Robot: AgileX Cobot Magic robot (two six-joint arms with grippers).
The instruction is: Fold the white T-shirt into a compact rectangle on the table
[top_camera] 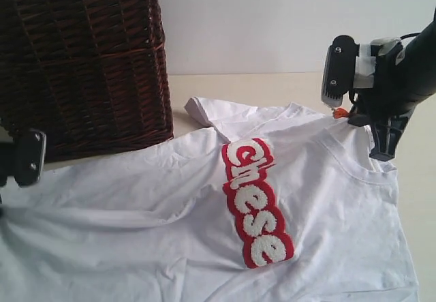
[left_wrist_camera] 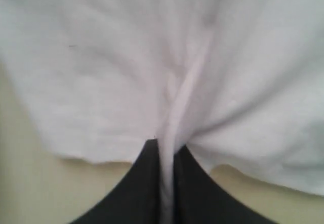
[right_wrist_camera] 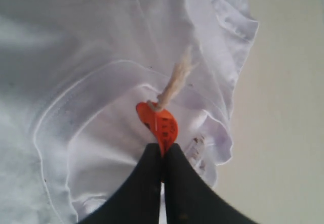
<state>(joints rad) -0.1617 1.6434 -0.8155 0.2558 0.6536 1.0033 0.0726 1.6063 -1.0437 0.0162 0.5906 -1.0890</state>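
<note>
The white T-shirt (top_camera: 170, 213) lies spread and wrinkled on the table (top_camera: 272, 87), its red-outlined lettering (top_camera: 255, 200) running down the middle. At the collar, my right gripper (top_camera: 381, 151) is shut on the small orange tag (right_wrist_camera: 159, 123) and the collar cloth under it (right_wrist_camera: 163, 152). My left gripper (left_wrist_camera: 167, 155) is shut on a pinched ridge of the shirt's edge (left_wrist_camera: 126, 57), with the cloth drawn into a fold between the fingers. In the exterior view the left arm's black wrist block (top_camera: 26, 157) shows, at the left edge.
A dark brown wicker basket (top_camera: 82, 63) with a lace rim stands at the back left, touching the shirt's far edge. One sleeve (top_camera: 204, 111) is folded over near the basket. Bare table (right_wrist_camera: 288, 107) lies beyond the collar.
</note>
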